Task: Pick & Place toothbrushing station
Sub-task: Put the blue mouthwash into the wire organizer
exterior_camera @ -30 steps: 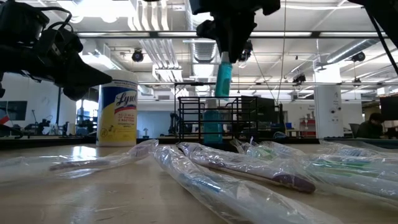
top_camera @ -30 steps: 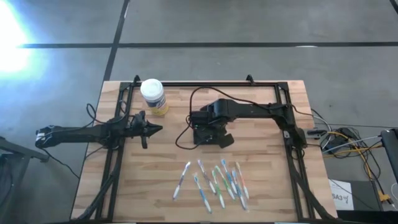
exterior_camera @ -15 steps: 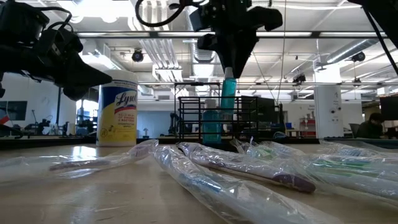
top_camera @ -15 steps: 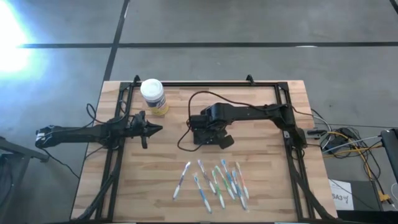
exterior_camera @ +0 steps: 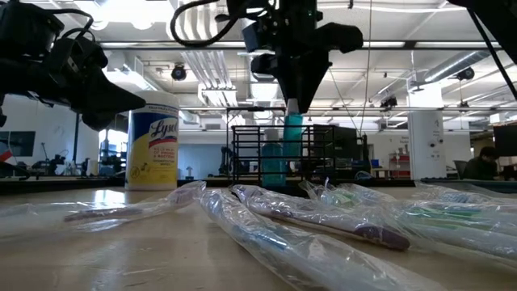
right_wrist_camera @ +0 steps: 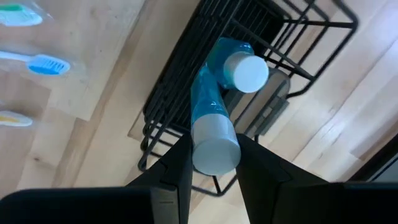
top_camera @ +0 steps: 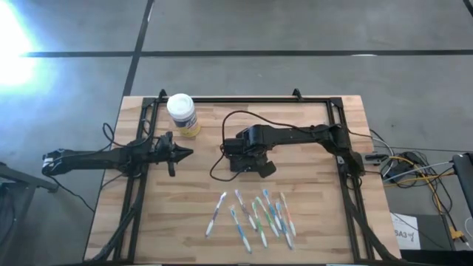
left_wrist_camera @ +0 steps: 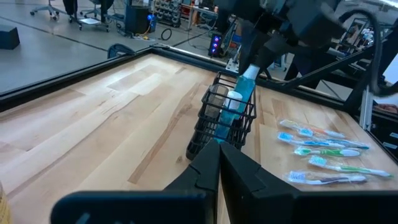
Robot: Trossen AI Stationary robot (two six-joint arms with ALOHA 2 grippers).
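Tube [right_wrist_camera: 212,127] in my right hand [right_wrist_camera: 211,163]: the two fingers pinch it by its white cap, and its blue body slants down into the station [top_camera: 251,160]. That black wire holder stands upright near the middle of the worktop [top_camera: 310,199], directly under my right hand [top_camera: 247,151]. A second blue tube [right_wrist_camera: 242,65] with a white cap already stands inside it, touching the one I hold. From table height the held tube [exterior_camera: 292,133] shows lowered between the station's [exterior_camera: 279,153] bars, beside the other tube [exterior_camera: 273,158].

My left hand [top_camera: 185,154] hovers over the left side of the worktop, well apart from the station, its fingers [left_wrist_camera: 239,171] pressed together on nothing and aimed toward the holder [left_wrist_camera: 222,121].

Wrapped toothbrushes [top_camera: 255,214] lie in a loose row on the near part of the worktop, clear of the station. A white-lidded jar [top_camera: 181,112] stands at the far left, near my left arm.
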